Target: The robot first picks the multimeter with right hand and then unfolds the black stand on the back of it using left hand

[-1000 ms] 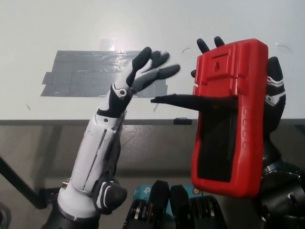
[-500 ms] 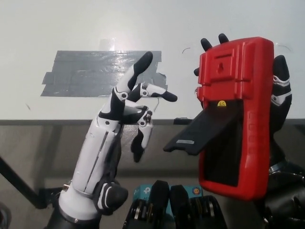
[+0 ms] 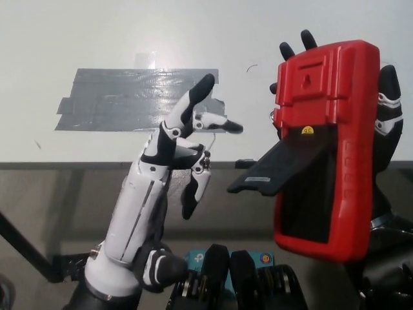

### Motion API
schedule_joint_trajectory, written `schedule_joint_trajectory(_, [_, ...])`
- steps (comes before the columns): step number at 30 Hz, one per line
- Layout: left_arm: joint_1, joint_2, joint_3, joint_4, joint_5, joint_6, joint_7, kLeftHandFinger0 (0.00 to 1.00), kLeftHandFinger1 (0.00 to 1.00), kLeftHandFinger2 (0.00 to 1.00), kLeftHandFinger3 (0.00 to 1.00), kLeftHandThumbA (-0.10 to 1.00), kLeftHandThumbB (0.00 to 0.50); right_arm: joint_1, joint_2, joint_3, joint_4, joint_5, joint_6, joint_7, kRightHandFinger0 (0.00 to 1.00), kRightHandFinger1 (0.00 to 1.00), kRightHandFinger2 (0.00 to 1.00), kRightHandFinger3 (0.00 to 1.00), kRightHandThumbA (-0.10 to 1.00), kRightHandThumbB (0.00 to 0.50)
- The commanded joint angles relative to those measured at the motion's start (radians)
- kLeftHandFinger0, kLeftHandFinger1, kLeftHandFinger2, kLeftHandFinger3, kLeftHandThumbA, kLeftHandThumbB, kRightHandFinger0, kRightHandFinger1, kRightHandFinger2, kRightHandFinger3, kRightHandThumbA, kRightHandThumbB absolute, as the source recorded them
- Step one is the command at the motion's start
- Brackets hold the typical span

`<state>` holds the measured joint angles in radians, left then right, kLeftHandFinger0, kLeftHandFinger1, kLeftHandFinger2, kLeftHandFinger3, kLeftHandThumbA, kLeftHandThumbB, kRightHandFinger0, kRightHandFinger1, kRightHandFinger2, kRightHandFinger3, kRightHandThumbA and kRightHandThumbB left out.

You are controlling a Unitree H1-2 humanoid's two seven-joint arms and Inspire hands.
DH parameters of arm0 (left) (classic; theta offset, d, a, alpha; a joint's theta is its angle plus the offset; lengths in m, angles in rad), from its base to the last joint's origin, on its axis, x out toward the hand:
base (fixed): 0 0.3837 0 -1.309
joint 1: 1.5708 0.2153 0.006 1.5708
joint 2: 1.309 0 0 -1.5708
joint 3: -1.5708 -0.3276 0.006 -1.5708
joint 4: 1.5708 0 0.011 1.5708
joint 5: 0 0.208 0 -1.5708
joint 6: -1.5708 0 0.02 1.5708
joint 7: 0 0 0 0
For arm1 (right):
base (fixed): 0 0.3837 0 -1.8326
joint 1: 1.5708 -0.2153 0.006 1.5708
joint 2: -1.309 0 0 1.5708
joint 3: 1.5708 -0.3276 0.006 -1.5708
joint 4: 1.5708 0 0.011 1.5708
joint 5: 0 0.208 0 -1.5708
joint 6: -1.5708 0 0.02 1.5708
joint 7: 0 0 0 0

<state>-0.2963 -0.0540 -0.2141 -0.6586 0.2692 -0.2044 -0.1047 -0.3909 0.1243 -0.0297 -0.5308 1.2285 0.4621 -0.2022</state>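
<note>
Overhead, head view only. Red multimeter (image 3: 326, 148) held upright at picture right, back face toward the camera, raised above the front edge of the white table (image 3: 97, 32). Right hand (image 3: 387, 123), black, wraps it from behind: fingertips (image 3: 294, 44) show over the top edge and more along the far right side, so it is closed on the meter's body.

Black stand (image 3: 274, 169) swung out from the back of the multimeter, hinged just under the small yellow sticker (image 3: 308, 130), free end pointing down and toward picture left. Below the hinge, the black recess where the stand sits is exposed.

Left hand (image 3: 187, 139), white with dark fingertips, raised at centre-left, holding nothing. One finger points up, another reaches toward the meter, the rest curl downward. Apart from the stand; a clear gap lies between its nearest fingertip and the stand's free end.

Grey tape patch (image 3: 122, 97) stuck flat on the table behind the left hand. Table's dark front edge runs across mid-frame.
</note>
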Motion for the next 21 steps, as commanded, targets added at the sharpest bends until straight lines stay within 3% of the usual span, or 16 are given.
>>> schedule_joint_trajectory(1, [-0.006, -0.084, 0.068, 0.036, 0.120, -0.181, 0.148, 1.00, 1.00, 1.00, 1.00, 1.00, 0.334, -0.053, 0.015, -0.008, -0.043, 0.079, -0.046, 0.009, 0.00, 0.24, 0.82, 0.88, -0.10, 0.122])
schedule_joint_trajectory(3, [-0.019, -0.115, 0.102, 0.043, 0.160, -0.182, 0.181, 1.00, 1.00, 1.00, 1.00, 1.00, 0.370, -0.055, 0.012, -0.010, -0.039, 0.086, -0.046, 0.014, 0.00, 0.24, 0.83, 0.88, -0.10, 0.123])
schedule_joint_trajectory(6, [-0.045, -0.151, 0.122, 0.039, 0.205, -0.200, 0.185, 1.00, 1.00, 1.00, 1.00, 1.00, 0.367, -0.054, 0.012, -0.011, -0.041, 0.075, -0.051, 0.017, 0.00, 0.25, 0.83, 0.88, -0.10, 0.123])
schedule_joint_trajectory(11, [-0.049, -0.147, 0.096, 0.052, 0.275, -0.251, 0.171, 1.00, 1.00, 1.00, 1.00, 1.00, 0.334, -0.053, 0.022, -0.008, -0.042, 0.071, -0.055, 0.013, 0.00, 0.24, 0.78, 0.83, -0.10, 0.132])
schedule_joint_trajectory(14, [-0.053, -0.089, 0.037, 0.054, 0.251, -0.264, 0.133, 1.00, 1.00, 1.00, 1.00, 1.00, 0.250, -0.054, 0.026, -0.009, -0.043, 0.086, -0.057, 0.009, 0.00, 0.16, 0.70, 0.80, -0.10, 0.133])
schedule_joint_trajectory(21, [-0.002, -0.076, -0.059, 0.040, 0.302, -0.253, 0.060, 1.00, 1.00, 1.00, 1.00, 1.00, 0.384, -0.064, 0.025, -0.005, -0.044, 0.086, -0.062, 0.015, 0.00, 0.20, 0.77, 0.86, -0.10, 0.114])
